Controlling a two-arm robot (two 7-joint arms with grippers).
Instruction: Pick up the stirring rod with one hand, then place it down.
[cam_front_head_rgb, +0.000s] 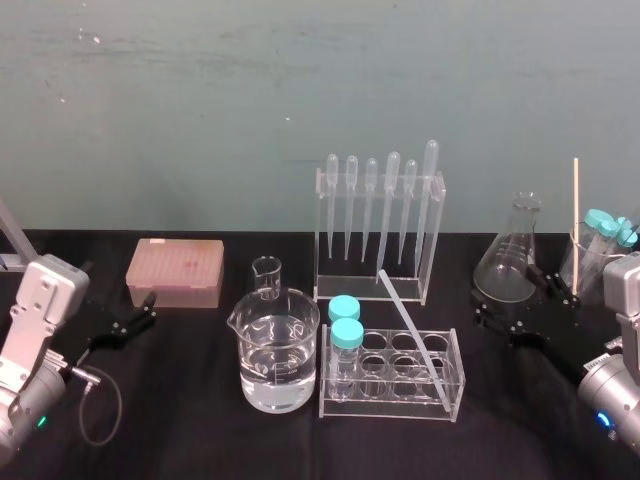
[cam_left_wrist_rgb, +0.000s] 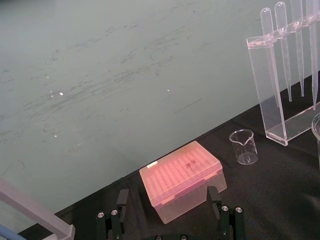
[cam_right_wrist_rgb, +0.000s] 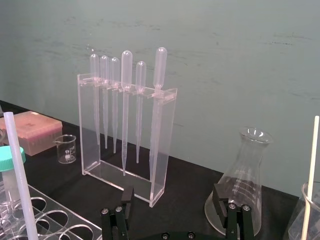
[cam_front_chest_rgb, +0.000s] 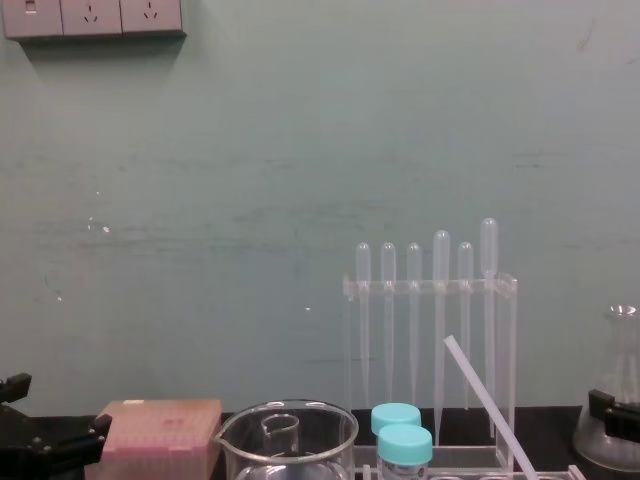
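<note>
Head view: stirring rod (cam_front_head_rgb: 412, 335) leans (tilted) across the tube rack (cam_front_head_rgb: 385, 408)

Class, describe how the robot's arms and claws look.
The left arm and right arm: silver-grey, boxy wrists. The left claw and right claw: black, two blocky fingers. A black cable loops off the left arm. Their lights: green left, blue right.

place: lab | signs: pipette rack (cam_front_head_rgb: 436, 235), glass beaker (cam_front_head_rgb: 276, 335), conical flask (cam_front_head_rgb: 508, 258), test-tube rack (cam_front_head_rgb: 390, 408) | surface: black bench (cam_front_head_rgb: 170, 410)
</note>
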